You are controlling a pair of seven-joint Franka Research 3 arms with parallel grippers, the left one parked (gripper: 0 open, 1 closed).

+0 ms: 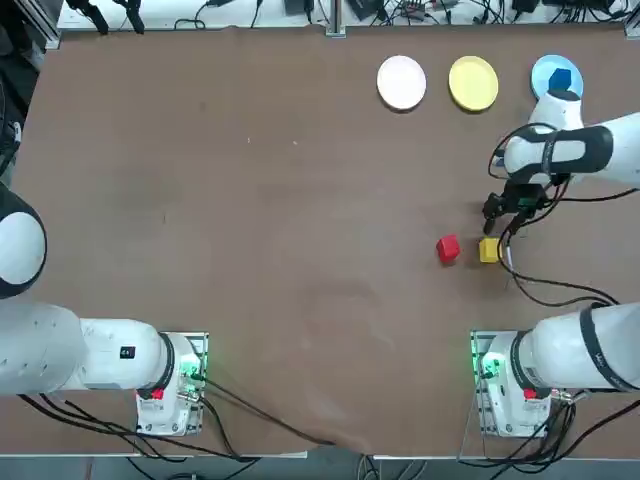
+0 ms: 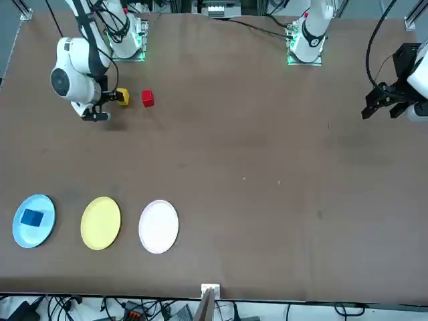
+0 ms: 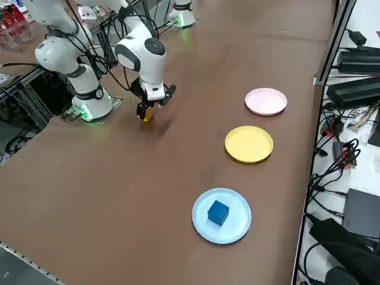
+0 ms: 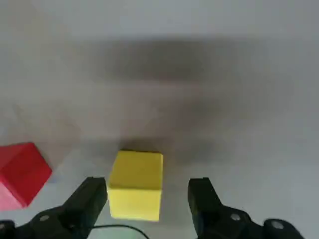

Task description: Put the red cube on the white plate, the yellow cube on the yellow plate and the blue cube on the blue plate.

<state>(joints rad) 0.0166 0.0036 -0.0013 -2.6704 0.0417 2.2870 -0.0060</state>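
We see the right gripper (image 4: 148, 199) held above the brown table (image 4: 239, 74) with its two dark fingers (image 4: 84, 201) spread wide apart. The yellow cube (image 4: 135, 184) sits on the table in line with the gap between them, touching neither finger. The red cube (image 4: 21, 174) rests just beside the yellow one, apart from it and outside the fingers.

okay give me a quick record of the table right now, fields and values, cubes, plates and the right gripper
blue cube: on the blue plate
yellow cube: on the table, beside the red cube
yellow plate: bare
white plate: bare
right gripper: open, above the yellow cube, a finger on either side of it, not gripping
done: blue only
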